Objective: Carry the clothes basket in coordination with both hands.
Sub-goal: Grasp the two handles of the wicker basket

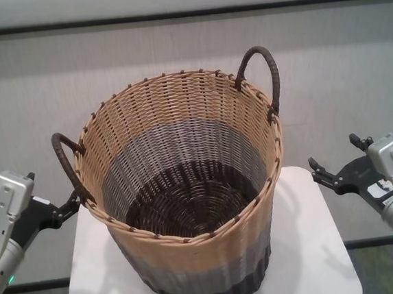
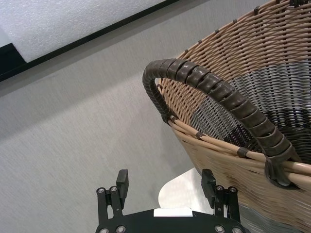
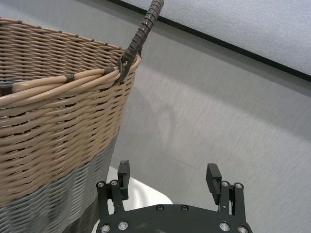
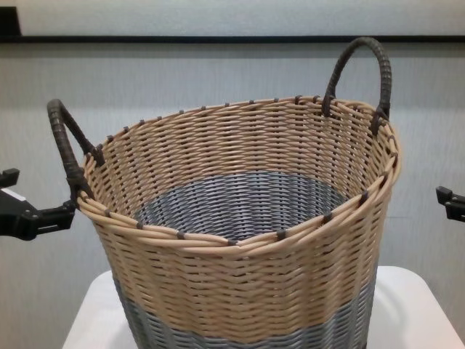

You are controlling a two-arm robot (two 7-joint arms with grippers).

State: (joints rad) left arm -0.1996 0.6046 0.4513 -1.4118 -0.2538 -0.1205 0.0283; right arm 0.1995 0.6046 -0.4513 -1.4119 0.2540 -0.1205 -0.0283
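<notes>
The clothes basket (image 1: 186, 189) stands upright on a white table (image 1: 315, 246). It is tan above and grey below, with a dark base and nothing inside. Its left handle (image 1: 66, 165) and right handle (image 1: 262, 69) stick up from the rim. My left gripper (image 1: 52, 187) is open just outside the left handle, low by the handle's base. In the left wrist view the handle (image 2: 218, 92) lies ahead of the open left gripper (image 2: 165, 179), not between the fingers. My right gripper (image 1: 332, 150) is open and empty, a gap away from the basket's right side (image 3: 58, 126).
A grey wall with a black strip (image 1: 185, 14) stands close behind the basket. The white table's rounded corners (image 4: 414, 291) show on both sides of the basket's base. There is open room to the left and right of the table.
</notes>
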